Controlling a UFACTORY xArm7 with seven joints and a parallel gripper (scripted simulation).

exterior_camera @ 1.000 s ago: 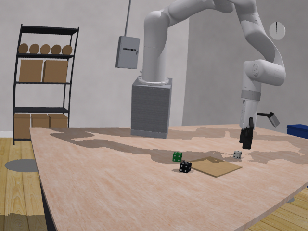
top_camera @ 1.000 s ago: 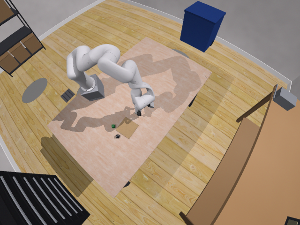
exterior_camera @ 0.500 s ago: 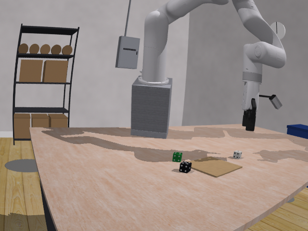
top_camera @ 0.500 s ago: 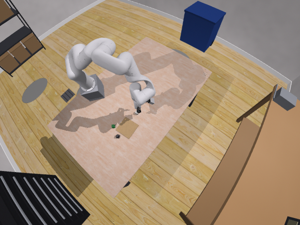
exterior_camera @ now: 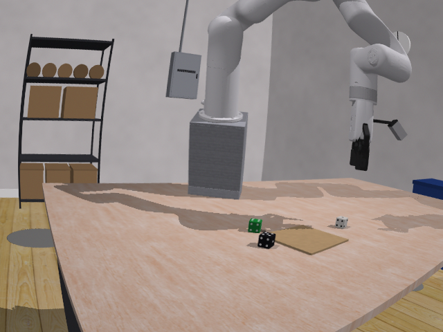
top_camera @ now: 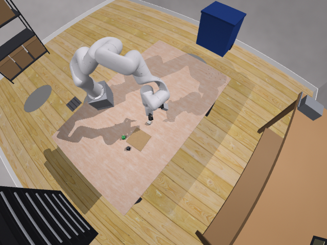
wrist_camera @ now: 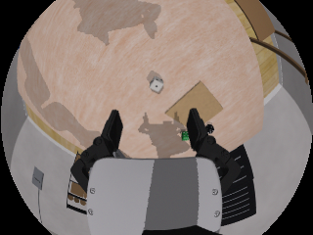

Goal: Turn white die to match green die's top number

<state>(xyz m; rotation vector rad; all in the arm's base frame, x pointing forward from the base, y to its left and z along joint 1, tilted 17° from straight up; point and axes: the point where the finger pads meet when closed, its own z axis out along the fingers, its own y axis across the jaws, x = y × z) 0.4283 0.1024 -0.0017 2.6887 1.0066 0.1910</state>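
Note:
The white die (exterior_camera: pixel 341 221) lies flat on the table top, off the mat, a short way beyond the mat's far right corner; it also shows in the overhead view (top_camera: pixel 149 122) and the wrist view (wrist_camera: pixel 156 82). The thin brown mat (exterior_camera: pixel 310 240) (top_camera: pixel 138 139) (wrist_camera: pixel 195 108) lies flat with nothing on it. The green die (exterior_camera: pixel 255 225) (top_camera: pixel 123 137) (wrist_camera: pixel 186 135) sits just left of the mat. My gripper (exterior_camera: pixel 359 157) (top_camera: pixel 150 116) (wrist_camera: pixel 154 117) is open and empty, well above the white die and pointing down.
A black die (exterior_camera: pixel 266 239) (top_camera: pixel 127 148) lies by the mat's near left edge, close to the green die. The arm's grey base block (exterior_camera: pixel 217 158) stands at the back of the table. A blue bin (top_camera: pixel 219 27) stands beyond the table.

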